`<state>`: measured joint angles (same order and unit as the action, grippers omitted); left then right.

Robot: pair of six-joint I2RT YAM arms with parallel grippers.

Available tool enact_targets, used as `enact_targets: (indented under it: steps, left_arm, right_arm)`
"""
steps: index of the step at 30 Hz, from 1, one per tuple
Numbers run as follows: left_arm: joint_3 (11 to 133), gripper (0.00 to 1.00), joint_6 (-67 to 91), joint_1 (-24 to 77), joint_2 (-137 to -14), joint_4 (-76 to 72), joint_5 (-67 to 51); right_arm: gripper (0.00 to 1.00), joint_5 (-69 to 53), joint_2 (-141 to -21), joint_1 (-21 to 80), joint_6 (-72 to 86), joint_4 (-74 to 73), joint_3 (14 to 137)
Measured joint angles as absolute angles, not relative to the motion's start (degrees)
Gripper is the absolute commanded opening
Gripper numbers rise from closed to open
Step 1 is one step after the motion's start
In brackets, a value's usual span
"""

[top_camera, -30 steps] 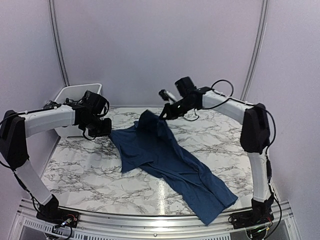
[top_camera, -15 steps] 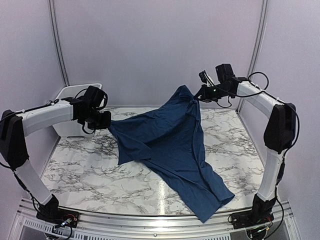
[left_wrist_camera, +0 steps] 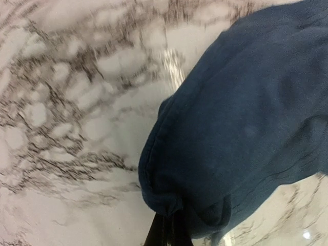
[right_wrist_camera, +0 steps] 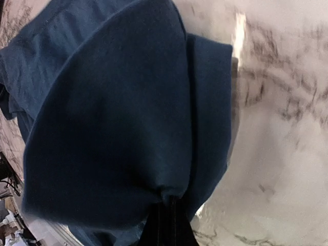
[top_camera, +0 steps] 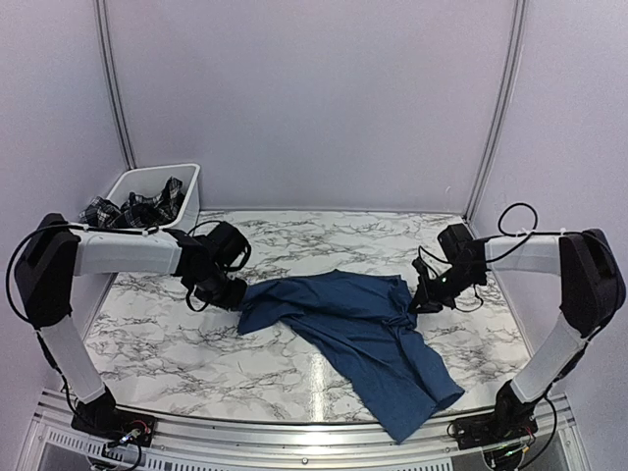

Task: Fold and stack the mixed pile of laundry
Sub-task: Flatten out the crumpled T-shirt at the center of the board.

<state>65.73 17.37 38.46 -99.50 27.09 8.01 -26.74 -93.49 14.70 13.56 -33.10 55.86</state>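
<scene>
Jaws, both pairs: fully closed, each pinching a bunched edge of the navy t-shirt point(top_camera: 353, 324). My left gripper point(top_camera: 234, 292): low over the marble table point(top_camera: 147, 339), cloth gathered at its tips. My right gripper point(top_camera: 422, 300): likewise low, fabric pinched at its fingertips. Shirt position: spread on the table between my two grips, loose end trailing back toward my bases. Also listed: plaid garment point(top_camera: 137, 209), inside the white bin point(top_camera: 192, 196), well beyond my left gripper, apart from the shirt.
</scene>
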Motion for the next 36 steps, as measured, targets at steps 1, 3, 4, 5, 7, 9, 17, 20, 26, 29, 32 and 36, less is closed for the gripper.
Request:
enact_targets:
  steps: [1,3,4,5,7,9,17,20,26,29,32,36]
  left_arm:
    - [64.3,0.00,17.3,39.4,-100.4,27.3,8.1]
    - [62.0,0.00,17.3,40.3,-101.7,27.8,8.2]
    - [61.1,0.00,17.3,40.5,-102.3,28.1,8.6]
    - [60.9,0.00,17.4,40.7,-102.3,27.9,9.0]
    - [60.8,0.00,17.3,41.0,-102.3,27.9,9.9]
    - [60.6,0.00,17.4,41.4,-102.3,27.9,11.0]
    - [63.9,0.00,16.4,41.9,-104.5,31.0,16.8]
    - [71.7,0.00,14.6,41.6,-108.8,33.7,19.8]
    - [99.5,0.00,11.3,38.2,-121.9,37.9,22.7]
    - [122.8,0.09,11.7,35.1,-133.4,39.8,22.0]
    - [139.2,0.45,15.3,32.0,-141.4,36.9,18.2]
    - [139.1,0.96,19.1,28.1,-140.4,35.6,14.4]
  right_arm:
    - [0.00,-26.9,-92.3,14.8,14.2,-33.1,53.1]
    - [0.00,-27.0,-89.9,14.8,15.4,-33.1,49.3]
    - [0.00,-27.2,-88.8,14.8,16.0,-33.0,48.0]
    - [0.00,-27.4,-87.8,14.8,16.5,-32.9,47.2]
    - [0.00,-27.7,-86.7,14.8,17.2,-32.3,46.0]
    - [0.00,-27.9,-86.2,14.8,17.8,-31.7,45.0]
    - [0.67,-30.3,-86.3,14.8,16.8,-32.9,46.6]
    - [0.79,-28.4,-86.5,14.8,14.4,-34.6,54.0]
    - [0.84,-24.9,-89.4,14.8,11.6,-32.5,66.4]
    - [0.85,-25.0,-93.8,14.8,10.7,-31.8,68.1]
    - [0.86,-25.5,-99.5,14.8,9.8,-32.2,68.4]
    - [0.86,-26.3,-104.9,14.8,8.4,-34.0,68.5]
